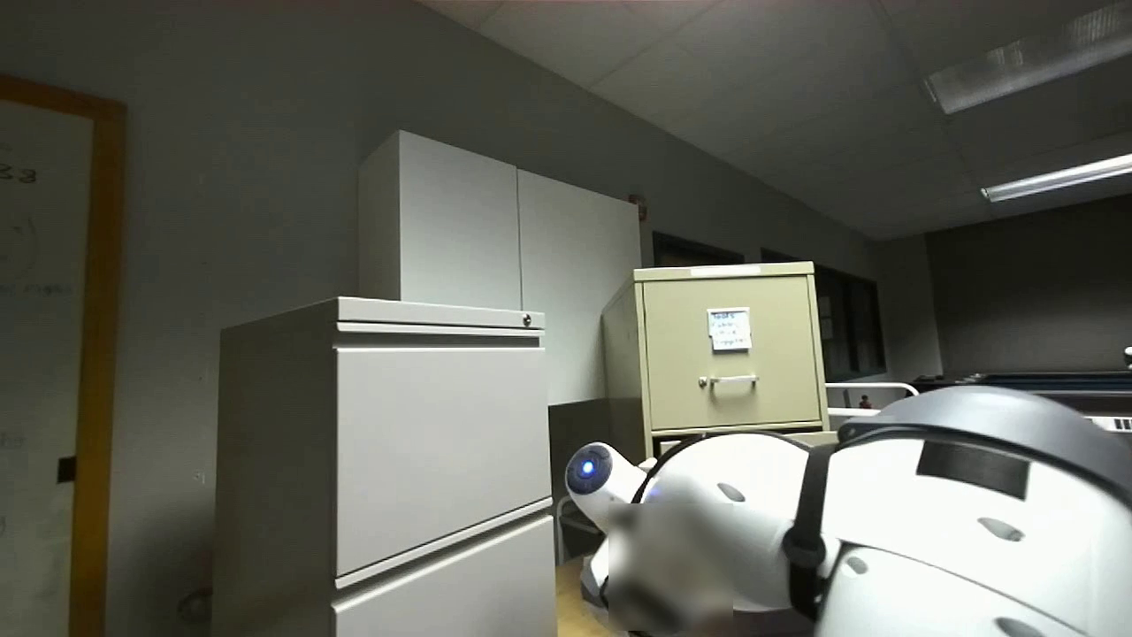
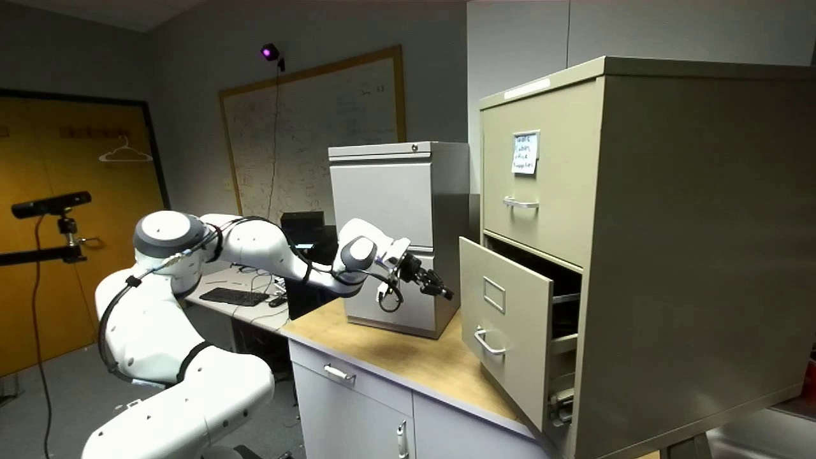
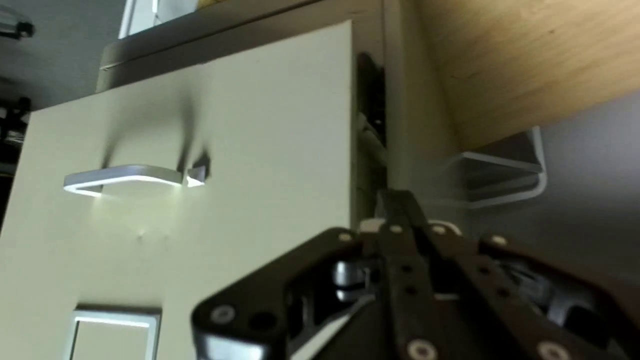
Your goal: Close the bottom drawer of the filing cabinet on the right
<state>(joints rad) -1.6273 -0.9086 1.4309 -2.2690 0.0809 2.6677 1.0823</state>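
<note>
The tan filing cabinet (image 2: 688, 255) stands at the right in an exterior view; another exterior view shows it (image 1: 681, 354) partly behind the arm. Its bottom drawer (image 2: 523, 344) is pulled partly out, with a gap behind its front. The drawer's handle (image 2: 489, 342) is silver. In the wrist view the drawer front (image 3: 270, 140) fills the left, with its handle (image 3: 122, 177) and a label frame. My gripper (image 2: 448, 294) is left of the drawer front, near its far edge. In the wrist view its fingers (image 3: 400, 200) are together and empty, overlapping the drawer's side edge in the picture.
A light-grey cabinet (image 2: 382, 204) stands just behind the gripper on the wooden counter (image 2: 408, 357). The closed top drawer (image 2: 561, 178) bears a label card. A white cupboard (image 1: 460, 230) is on the wall. A desk with a keyboard (image 2: 233, 296) is behind the arm.
</note>
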